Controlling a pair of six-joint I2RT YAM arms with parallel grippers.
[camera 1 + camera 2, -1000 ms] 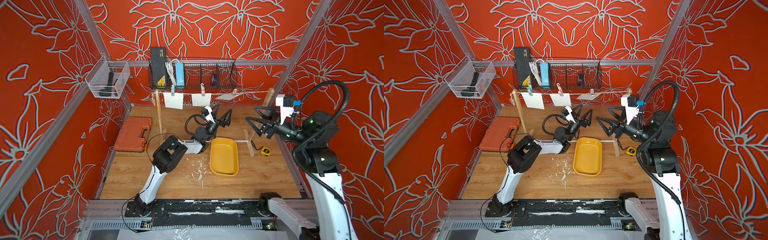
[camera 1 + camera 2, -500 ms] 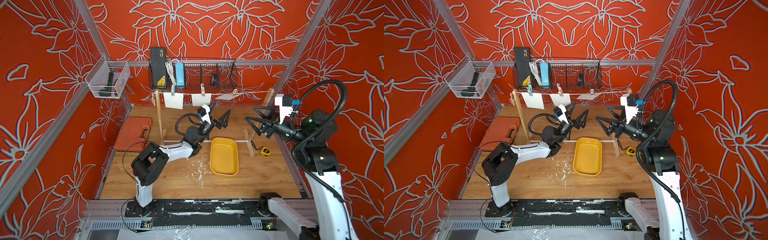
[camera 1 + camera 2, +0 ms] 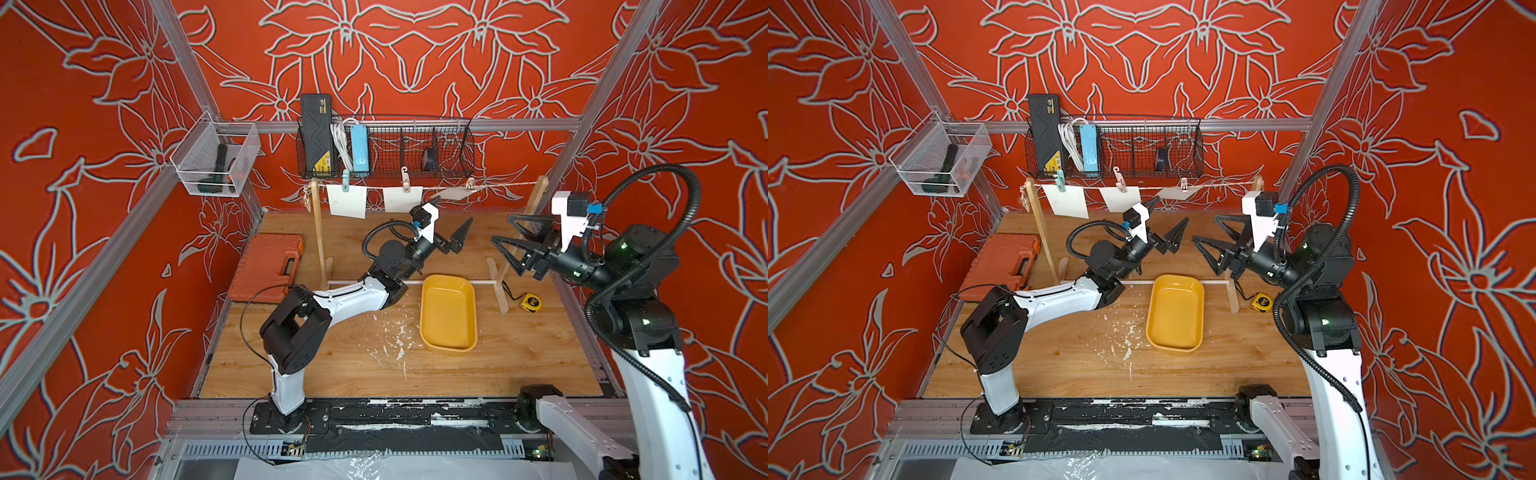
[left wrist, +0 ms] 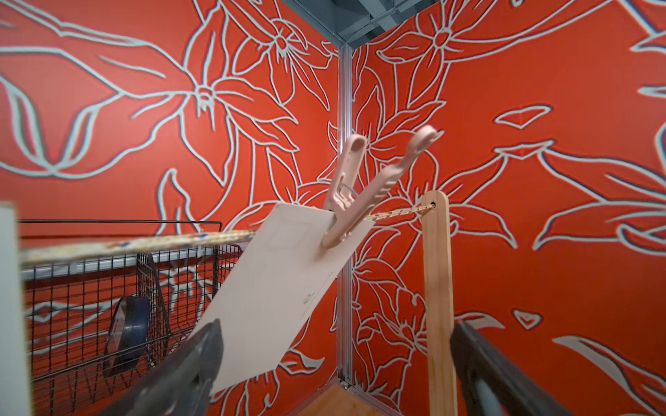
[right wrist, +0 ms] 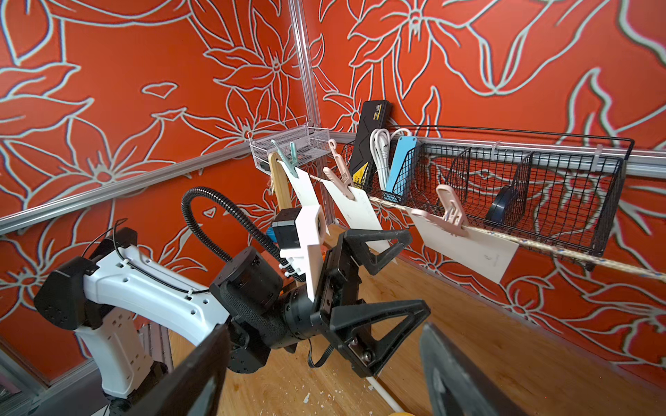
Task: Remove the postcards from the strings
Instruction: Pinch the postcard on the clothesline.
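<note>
Just above and ahead of the left hand [image 3: 451, 216], which stands wide apart and empty, the thin white paper postcard [image 3: 453, 193] slants down from its pale pink plastic clothespin [image 3: 470, 183] on the taut beige twine [image 3: 507, 185], nearer to it than to the likewise spread right hand [image 3: 500, 228].

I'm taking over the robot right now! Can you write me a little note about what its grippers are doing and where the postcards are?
Left gripper: open, holding nothing, raised close under the tilted postcard, the one nearest the post on the right arm's side.
Right gripper: open, holding nothing, in the air by that post, pointing toward the left gripper.
Postcards: the tilted one, the middle postcard and the far postcard all hang from the string, each pinched by a clothespin.
Done: no card is off yet.
Left: take all three off the string.
</note>
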